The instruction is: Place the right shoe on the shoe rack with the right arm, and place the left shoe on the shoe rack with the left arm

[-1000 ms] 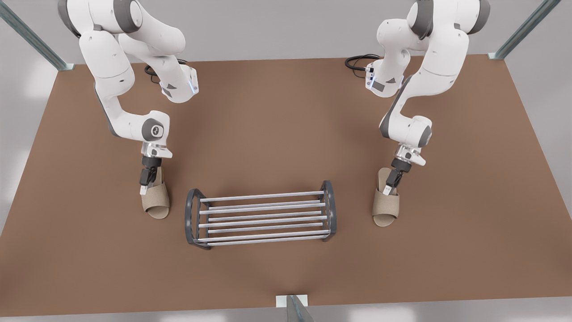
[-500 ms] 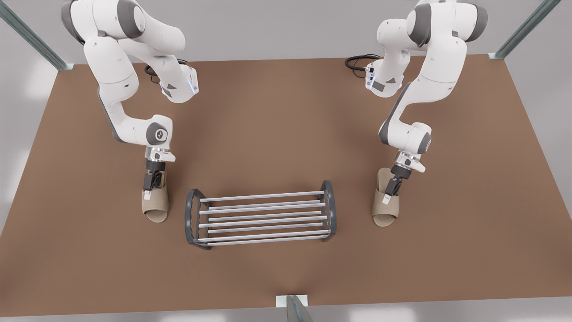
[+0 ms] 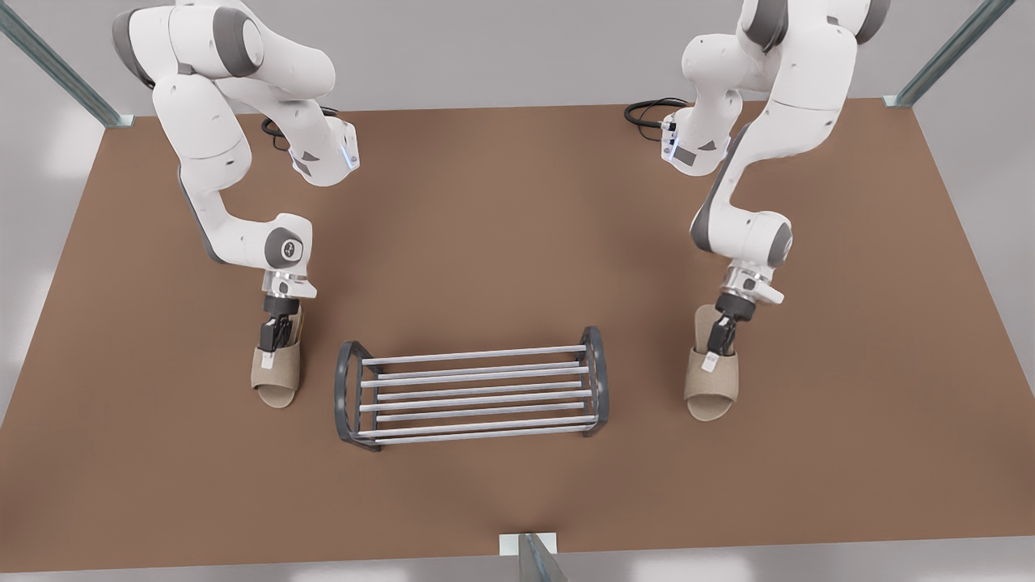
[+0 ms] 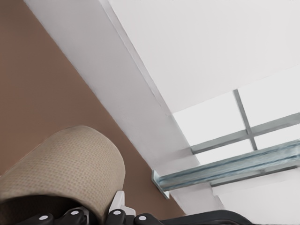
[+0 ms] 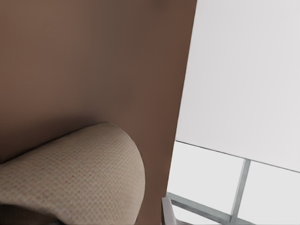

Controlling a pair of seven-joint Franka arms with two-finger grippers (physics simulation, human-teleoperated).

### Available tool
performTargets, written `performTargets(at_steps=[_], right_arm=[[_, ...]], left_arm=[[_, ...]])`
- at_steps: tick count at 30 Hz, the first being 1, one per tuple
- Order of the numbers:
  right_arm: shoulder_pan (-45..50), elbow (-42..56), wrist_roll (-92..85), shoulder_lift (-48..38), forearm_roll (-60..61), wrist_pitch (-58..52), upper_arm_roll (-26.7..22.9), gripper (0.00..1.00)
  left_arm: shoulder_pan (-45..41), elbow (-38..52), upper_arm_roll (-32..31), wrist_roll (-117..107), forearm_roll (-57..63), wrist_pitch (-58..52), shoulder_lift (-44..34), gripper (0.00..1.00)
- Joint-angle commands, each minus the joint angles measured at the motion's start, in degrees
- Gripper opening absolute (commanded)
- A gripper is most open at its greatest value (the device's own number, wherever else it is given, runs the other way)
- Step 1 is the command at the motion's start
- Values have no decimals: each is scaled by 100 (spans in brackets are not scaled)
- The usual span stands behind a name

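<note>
At the left gripper [image 4: 105, 212], a pale fingertip [image 4: 117, 202] pressed the outside of the left shoe [image 4: 61, 173], clamping its strap. The right wrist view held the right shoe [image 5: 70, 183] just as close. Since a second earlier both shoes had drifted outward from the shoe rack [image 3: 473, 392] and looked raised off the table [image 3: 485, 202], so lifting seemed under way. The front view gave the layout: the gripper at the front view's left [image 3: 271, 349] and the gripper at the front view's right [image 3: 709, 361] each pinched a shoe beside a rack end. Which was which could not be told.
</note>
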Motion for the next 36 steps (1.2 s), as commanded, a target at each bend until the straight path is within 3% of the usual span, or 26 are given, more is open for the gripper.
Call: performTargets(at_steps=[1,2,5,8,11,14,15,18,19,21,23,27,31,32,33,34,36], right_arm=[[5,22,76,29,-1892,-7,-1,67],[5,22,76,20,-1892,-7,-1,66],[5,31,67,20,-1901,-7,-1,45],[5,22,59,11,-1901,-7,-1,45],[5,31,-29,-103,-1901,81,-1,45],[23,40,-56,-112,-1901,81,-1,42],[23,40,-56,-112,-1901,90,-1,42],[23,40,-56,-112,-1901,90,8,33],[23,40,-56,-138,-1901,90,-1,25],[23,49,-38,-199,-1901,160,8,21],[23,505,-65,-709,-1918,1355,8,21],[23,743,41,-1509,-1909,2225,34,21],[41,2570,674,-1913,-1822,5028,298,21],[41,3019,674,-1966,-1681,5609,359,21],[41,3204,674,-2001,-1540,5882,456,21],[41,3274,683,-2045,-1461,6013,597,21],[41,3564,656,-2002,-1127,6198,843,21]], left_arm=[[-5,222,-279,-443,16,1442,-503,29],[-14,362,-525,-830,16,1874,-750,29],[-5,1574,-1491,-1867,7,3745,-865,29],[-110,2841,-2371,-2615,-28,5082,-505,29],[-760,3903,-2380,-2782,-19,5671,110,29],[-1393,5073,-2266,-2791,68,5847,1200,29],[-1762,5390,-1941,-2791,86,5848,1525,29],[-2509,6163,-1229,-2817,86,5830,2395,29],[-2519,6269,-1202,-2817,86,5830,2527,29],[-2510,6322,-1211,-2817,69,5795,2791,29],[-2510,6515,-1211,-3318,51,5786,2958,30],[-2493,6770,-1202,-3318,51,5786,3249,30],[-2431,7113,-1141,-3318,86,5769,3460,31],[-2431,7122,-1123,-3309,95,5769,3477,39],[-2440,7113,-1114,-3274,104,5786,3468,86],[-2457,7069,-1114,-3265,130,5812,3451,100],[-2457,7051,-1123,-3274,130,5839,3416,100]])
